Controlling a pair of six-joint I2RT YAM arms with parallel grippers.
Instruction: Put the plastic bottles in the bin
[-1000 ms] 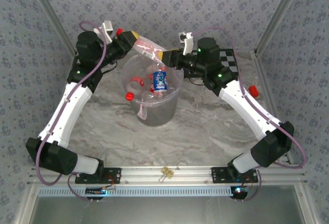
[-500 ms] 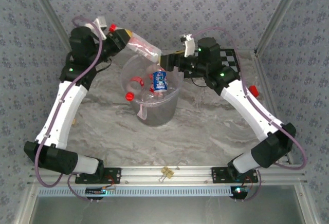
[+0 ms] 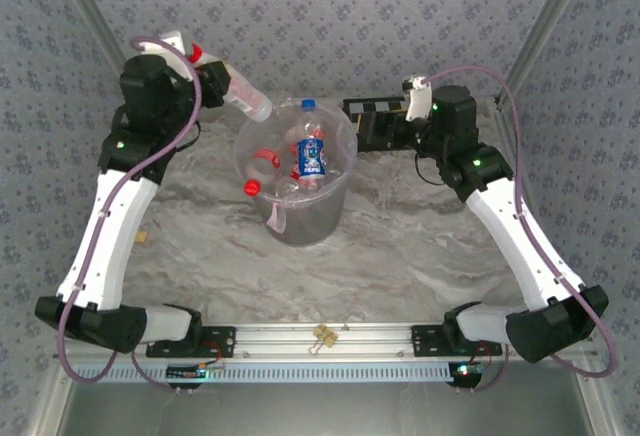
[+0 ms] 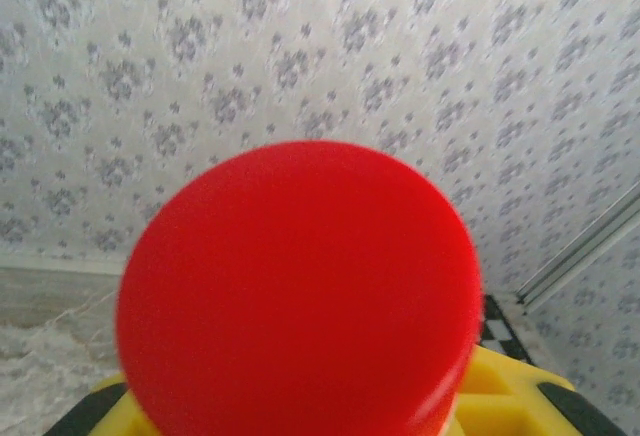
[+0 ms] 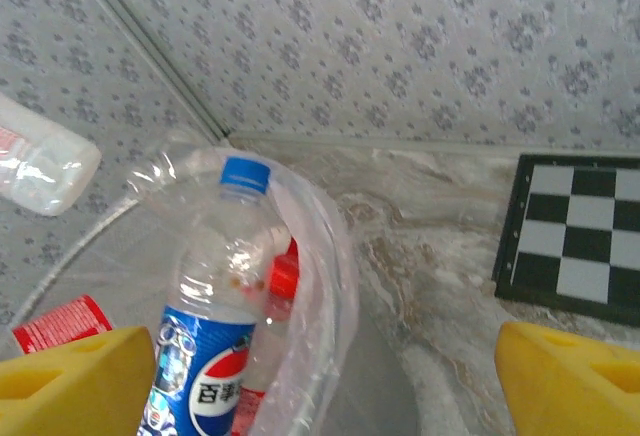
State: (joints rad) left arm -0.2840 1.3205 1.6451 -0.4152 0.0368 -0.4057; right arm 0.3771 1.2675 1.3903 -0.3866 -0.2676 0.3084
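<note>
Left gripper [image 3: 222,84] closed on a clear red-capped bottle [image 3: 246,100], tilted in the air at the far-left rim of the bin [image 3: 305,218]; right gripper [image 3: 352,122] wide open and empty, just beyond the far-right rim. Inside the bin, a blue-labelled bottle [image 3: 313,154] upright among red-capped bottles [image 3: 262,162]. Underneath, a grey-veined marble tabletop [image 3: 400,246], a checkerboard [image 5: 580,236] at its far right. All round, grey floral wallpaper [image 3: 330,16] between slanting metal posts [image 3: 540,31]; along the near edge, a slotted aluminium rail [image 3: 330,341].
</note>
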